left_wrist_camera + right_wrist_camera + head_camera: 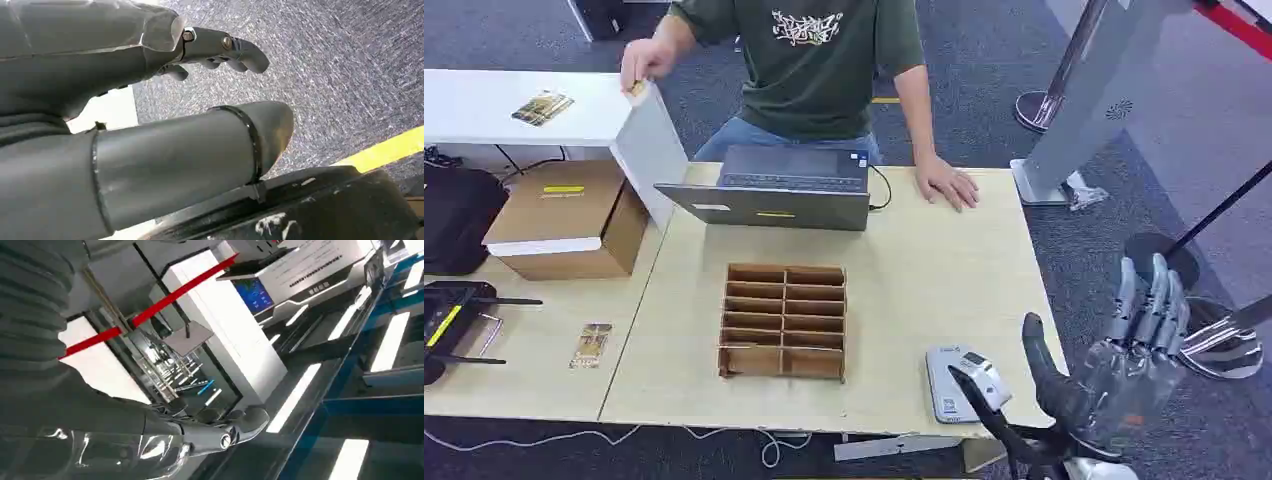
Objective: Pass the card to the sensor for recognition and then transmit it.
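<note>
A patterned card [591, 345] lies flat on the left table near its front edge. The grey and white card sensor [954, 380] sits by the front edge of the light wooden table [944, 270]. My right hand [1129, 365] is raised beside the table's front right corner, right of the sensor, fingers pointing up and apart, holding nothing. Its fingers [220, 435] reach out against the room's ceiling in the right wrist view. My left hand [200, 75] hangs over the grey carpet with fingers [225, 50] apart and empty.
A cardboard slotted organizer [784, 320] stands mid-table, an open laptop [774, 185] behind it. A person [824, 60] sits at the far side, one hand [946, 182] on the table, the other at the white board left of the laptop. A cardboard box [569, 220] and another card [542, 107] are left.
</note>
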